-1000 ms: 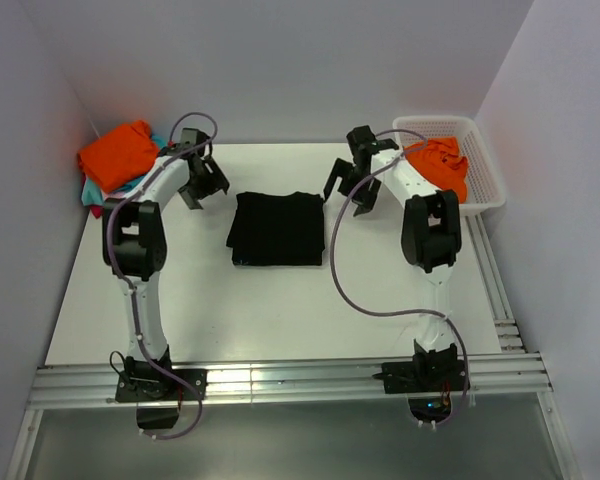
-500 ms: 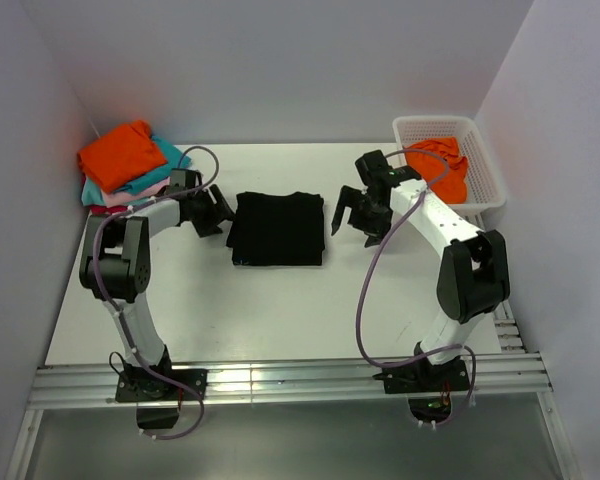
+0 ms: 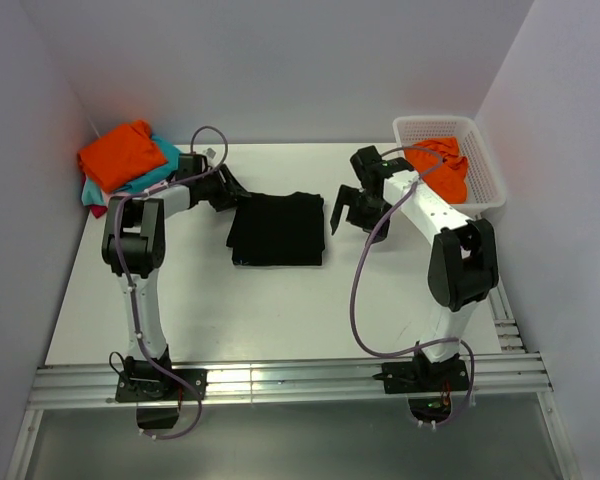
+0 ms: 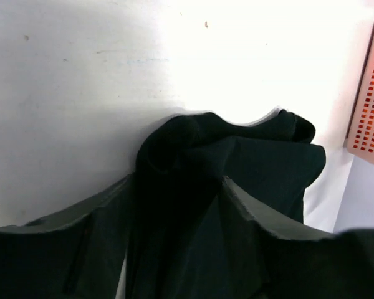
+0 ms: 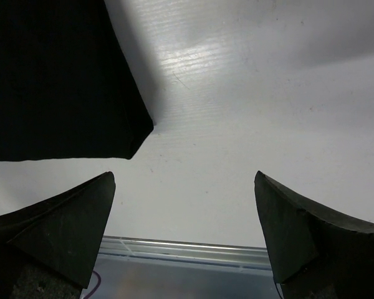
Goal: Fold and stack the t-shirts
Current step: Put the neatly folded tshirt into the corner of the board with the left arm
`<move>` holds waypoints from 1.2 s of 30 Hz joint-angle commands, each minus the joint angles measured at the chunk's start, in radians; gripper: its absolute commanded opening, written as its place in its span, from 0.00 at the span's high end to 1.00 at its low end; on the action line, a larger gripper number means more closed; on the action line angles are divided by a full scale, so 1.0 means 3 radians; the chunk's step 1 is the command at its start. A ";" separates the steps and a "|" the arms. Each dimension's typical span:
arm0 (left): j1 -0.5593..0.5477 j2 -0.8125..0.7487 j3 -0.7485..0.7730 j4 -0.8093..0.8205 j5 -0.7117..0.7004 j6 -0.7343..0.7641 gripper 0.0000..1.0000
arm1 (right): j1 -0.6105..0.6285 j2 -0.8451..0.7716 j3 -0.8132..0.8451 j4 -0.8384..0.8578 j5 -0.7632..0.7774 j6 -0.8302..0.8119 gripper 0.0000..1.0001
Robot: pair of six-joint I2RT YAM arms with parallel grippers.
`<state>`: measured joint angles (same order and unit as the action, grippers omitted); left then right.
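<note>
At centre frame I see the folded black shirt (image 3: 277, 228) flat on the table (image 3: 230, 300). Left gripper (image 3: 232, 192) sits at its upper-left corner, jaws apart, cloth bunched between them. Right gripper (image 3: 352, 218) hangs just beside its right edge, jaws wide apart.

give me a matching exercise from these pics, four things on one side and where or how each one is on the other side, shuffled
Things:
1. black t-shirt
2. teal t-shirt
3. white basket
4. right gripper

Places or states:
a. far right corner of the table
b. open, over bare tabletop beside the folded shirt
c. folded flat, mid-table
d. in the far left pile, under the orange t-shirt

Pairs: 1-c, 2-d, 3-a, 4-b
</note>
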<state>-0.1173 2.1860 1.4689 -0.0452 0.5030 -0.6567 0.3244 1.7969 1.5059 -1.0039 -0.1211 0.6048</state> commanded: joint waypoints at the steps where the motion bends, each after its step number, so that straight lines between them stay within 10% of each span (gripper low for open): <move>1: -0.0013 0.0235 -0.0038 -0.0151 -0.0020 0.0031 0.42 | -0.0023 0.0049 0.0150 -0.0121 0.0076 0.0014 0.00; 14: -0.0038 0.0475 0.0104 -0.0227 0.0082 0.0036 0.99 | -0.0059 0.0177 0.0221 -0.0095 0.0005 0.0039 0.00; 28: 0.0202 0.0464 0.2439 -0.1444 -0.0199 0.0169 1.00 | -0.0125 -0.0012 0.0084 -0.0070 -0.0005 -0.0001 0.00; 36: 0.0651 0.0204 0.2594 -0.1000 -0.0046 -0.0209 1.00 | -0.0125 -0.0053 0.0047 -0.0192 0.0005 -0.0109 0.00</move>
<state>0.0261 2.3047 2.1929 -0.3931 0.4740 -0.6727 0.2939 1.8389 1.5146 -1.0290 -0.1280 0.5987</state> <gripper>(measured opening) 0.043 0.999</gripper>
